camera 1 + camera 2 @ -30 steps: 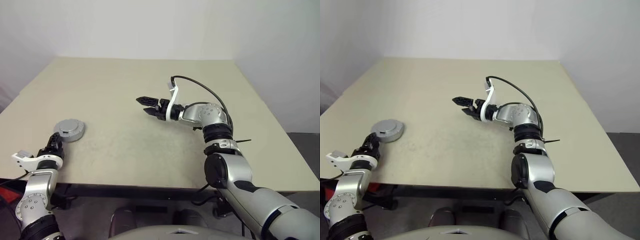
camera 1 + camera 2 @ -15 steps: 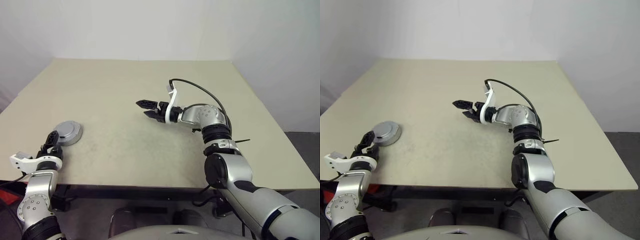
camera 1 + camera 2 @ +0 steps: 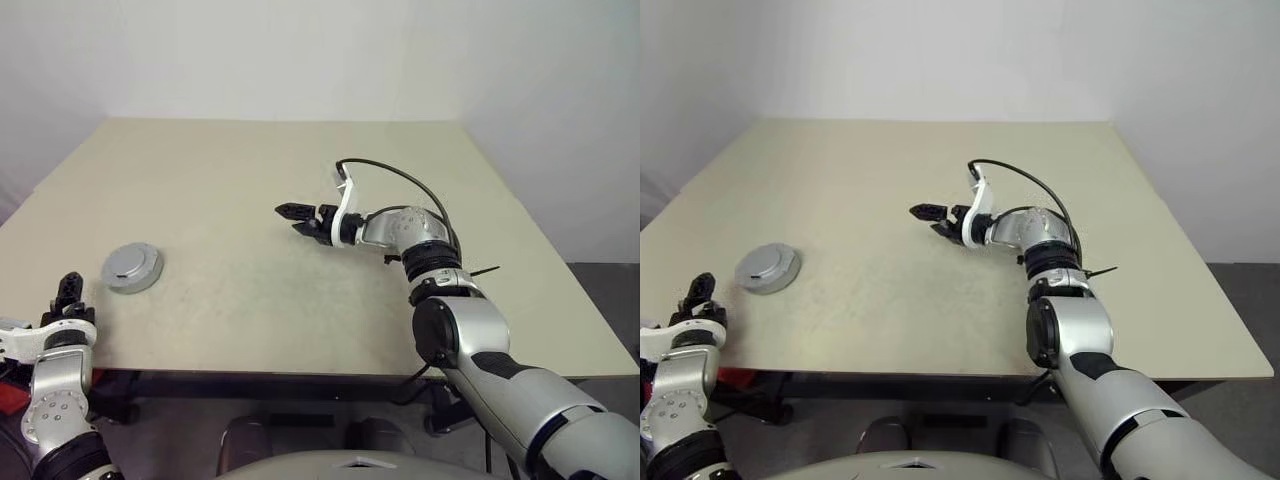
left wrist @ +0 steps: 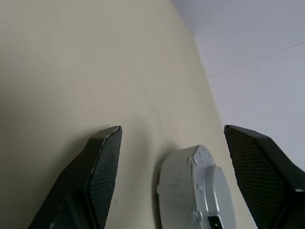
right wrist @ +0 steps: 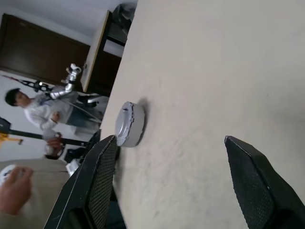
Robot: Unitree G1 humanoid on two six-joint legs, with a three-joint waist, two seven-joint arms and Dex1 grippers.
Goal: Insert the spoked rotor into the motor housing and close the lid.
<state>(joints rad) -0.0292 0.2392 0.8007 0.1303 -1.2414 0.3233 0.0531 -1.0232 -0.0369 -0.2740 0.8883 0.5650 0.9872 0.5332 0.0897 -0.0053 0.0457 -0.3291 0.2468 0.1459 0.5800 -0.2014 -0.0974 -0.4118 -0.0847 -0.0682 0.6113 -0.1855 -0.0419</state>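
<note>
The motor housing (image 3: 132,267) is a round grey-silver unit lying flat near the table's front left, with the lid (image 4: 200,188) shut down on top of it. The spoked rotor is hidden. My left gripper (image 3: 68,290) stands open at the table's front-left edge, a short way back from the housing and not touching it; in the left wrist view the housing lies ahead of its spread fingers (image 4: 107,157). My right gripper (image 3: 298,218) hovers open over the middle of the table, empty, pointing left toward the housing (image 5: 128,124).
The beige table (image 3: 300,150) stretches wide behind and to the right of the housing. Its front edge runs just below my left gripper. In the right wrist view a person (image 5: 33,109) stands beyond the table's left side.
My left gripper has opened and drawn back to the left, away from the housing, which stays on the table. The right gripper has hardly moved.
</note>
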